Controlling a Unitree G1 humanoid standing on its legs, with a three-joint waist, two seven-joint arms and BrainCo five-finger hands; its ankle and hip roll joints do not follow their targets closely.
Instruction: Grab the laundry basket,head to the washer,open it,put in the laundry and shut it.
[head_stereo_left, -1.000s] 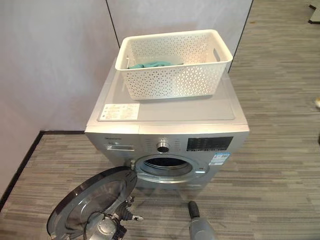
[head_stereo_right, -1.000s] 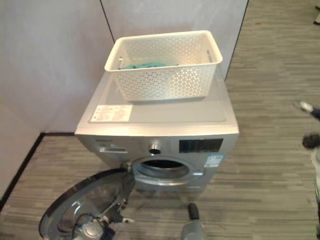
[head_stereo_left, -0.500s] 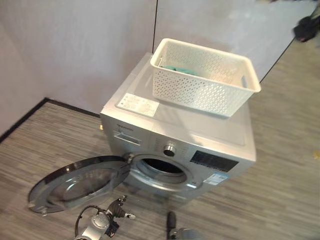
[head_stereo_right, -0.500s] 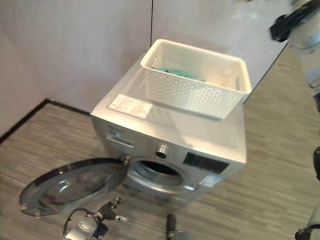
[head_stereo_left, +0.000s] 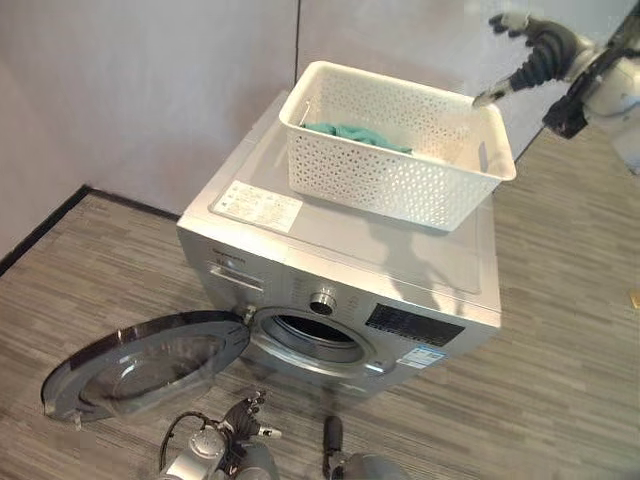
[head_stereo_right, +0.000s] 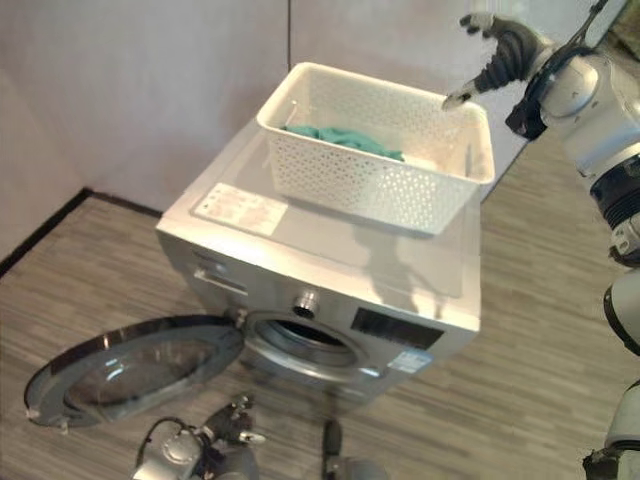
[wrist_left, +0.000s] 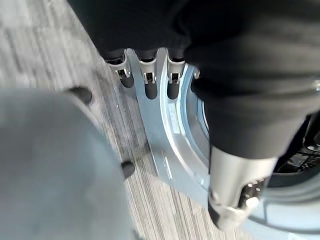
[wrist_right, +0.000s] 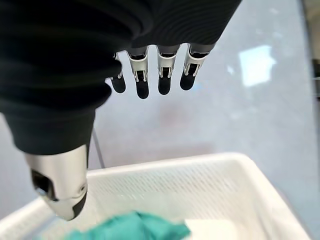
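A white perforated laundry basket (head_stereo_left: 400, 150) is set on top of a silver front-loading washer (head_stereo_left: 340, 270). Crumpled teal laundry (head_stereo_left: 350, 133) is seen inside the basket, toward its back wall. The washer's round door (head_stereo_left: 140, 362) is swung fully open, and its drum (head_stereo_left: 318, 333) looks dark inside. The right hand (head_stereo_right: 497, 55) is raised above the basket's far corner, fingers spread, nothing held. The left hand (wrist_left: 150, 75) is held low by the door, fingers relaxed and empty.

I'm looking at a bare laundry corner. A silver washer (head_stereo_left: 340, 290) stands on grey plank floor (head_stereo_left: 560, 330) (plain pale partition walls (head_stereo_left: 150, 90) behind).
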